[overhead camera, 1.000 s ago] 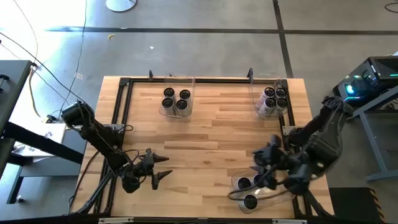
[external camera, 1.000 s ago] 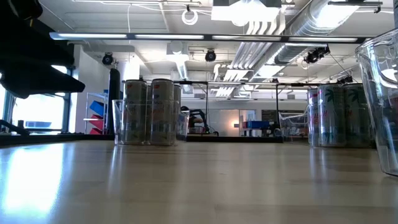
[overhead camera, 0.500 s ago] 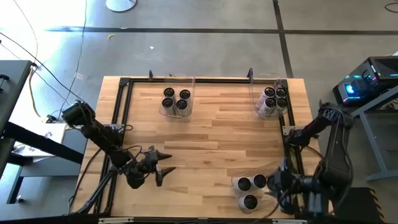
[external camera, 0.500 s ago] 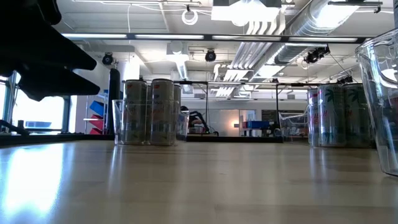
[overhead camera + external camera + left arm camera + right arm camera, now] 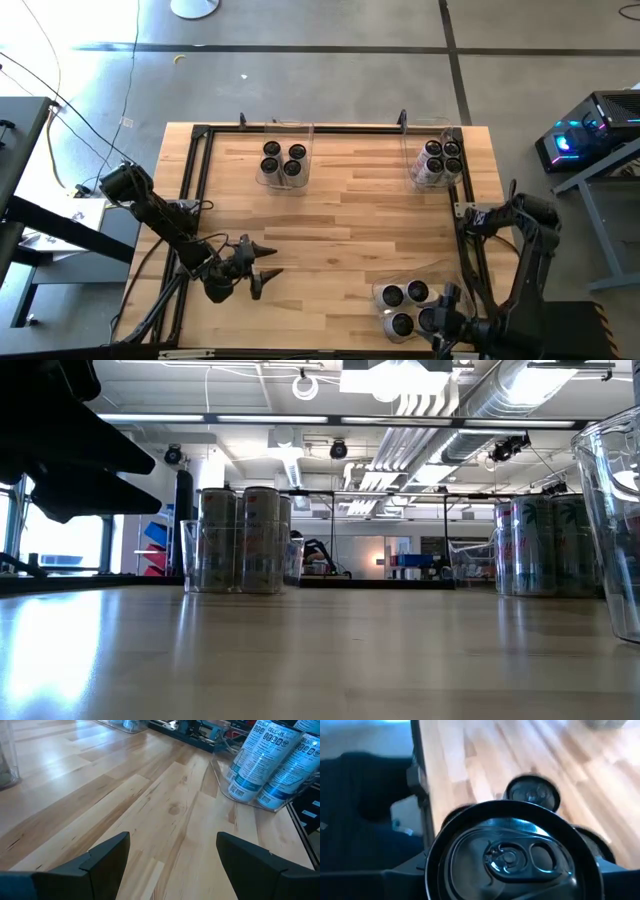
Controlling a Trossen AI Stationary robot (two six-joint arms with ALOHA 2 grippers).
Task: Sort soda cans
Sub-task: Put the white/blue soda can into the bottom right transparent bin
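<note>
Soda cans all stand upright, long axis vertical, dark tops facing up in the high view. Three groups, each in a clear bin: three cans in the far bin at mid-left of the far edge; a cluster in the far-right bin, tight in the corner by the black frame; three cans plus a fourth at the near-right bin by the near edge.

Right claw sits at the near-right corner, over the near bin, clamped on a can: right wrist view looks straight down on its black lid and pull tab, which fills the frame, w/ other can tops just beyond it. That can is upright too, axis at a slant to the claw.

Left claw is near the surface's left near part, fingers well apart, nothing between them; it points across the wood toward the near-right cans, whose blue-and-white labels show in the left wrist view.

Open room: the whole middle of the surface is bare wood, btw the far bins and the near bin. Tight spots: far-right bin against the frame corner, near bin close to the near edge and right arm.
</note>
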